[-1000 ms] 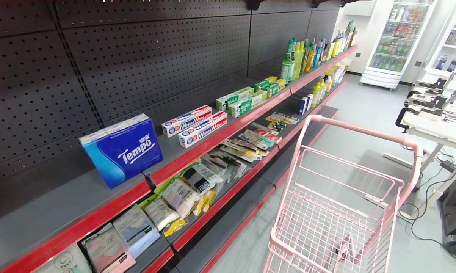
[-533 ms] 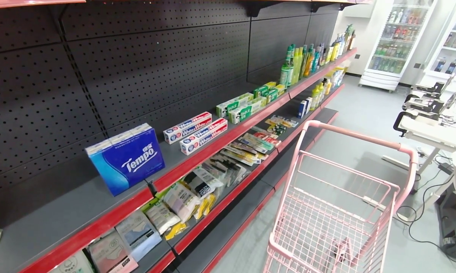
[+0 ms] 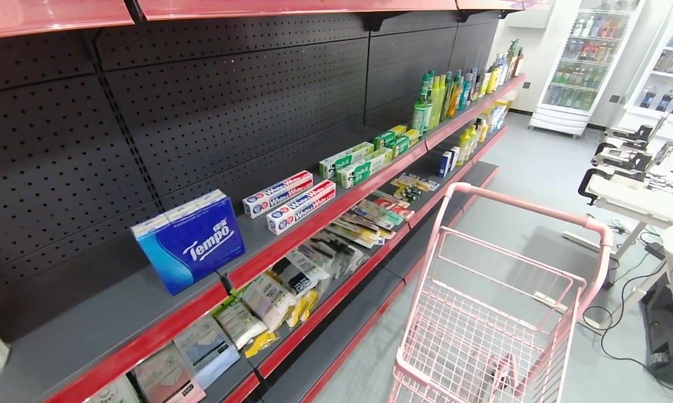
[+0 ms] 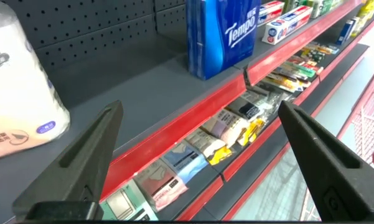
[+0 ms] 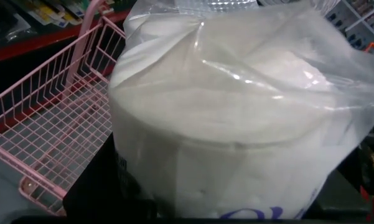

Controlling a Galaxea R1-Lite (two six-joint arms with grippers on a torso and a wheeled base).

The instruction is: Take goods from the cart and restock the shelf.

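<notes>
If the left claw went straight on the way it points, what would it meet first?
The left claw would probably meet the shelf's red front edge, or the packets just below; depth is unclear.

Ahead of the black left gripper (image 4: 199, 109), a blue-and-white tissue pack (image 4: 223, 34) is sitting on the grey, red-edged shelf (image 4: 155, 87) before black hole-dotted pegboard (image 3: 230, 95), the cart (image 3: 529, 205) showing pink, the roll pack (image 5: 236, 124) white.

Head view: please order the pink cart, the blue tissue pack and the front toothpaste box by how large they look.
1. pink cart
2. blue tissue pack
3. front toothpaste box
Nearness to the camera may enlarge the cart.
</notes>
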